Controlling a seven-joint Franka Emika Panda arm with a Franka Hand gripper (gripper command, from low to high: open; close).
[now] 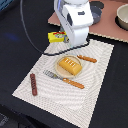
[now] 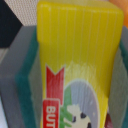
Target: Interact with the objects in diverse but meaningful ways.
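A yellow rectangular block (image 2: 80,55) with a red label fills the wrist view. It stands between the grey, teal-edged fingers (image 2: 24,75) of my gripper (image 2: 77,80), which is shut on it. In the exterior view the yellow block (image 1: 56,36) is held up above the far edge of the placemat, under the white wrist that hides the fingers. An orange-brown scored bread loaf (image 1: 70,65) lies on a small plate (image 1: 59,70) mid-mat. A dark brown sausage (image 1: 33,84) lies near the mat's edge at the exterior view's left.
A striped placemat (image 1: 60,97) covers the dark table. An orange-handled fork (image 1: 63,79) lies in front of the plate and an orange-handled knife (image 1: 86,58) behind it. A brown board (image 1: 107,27) with a grey pot (image 1: 122,16) is at the back right.
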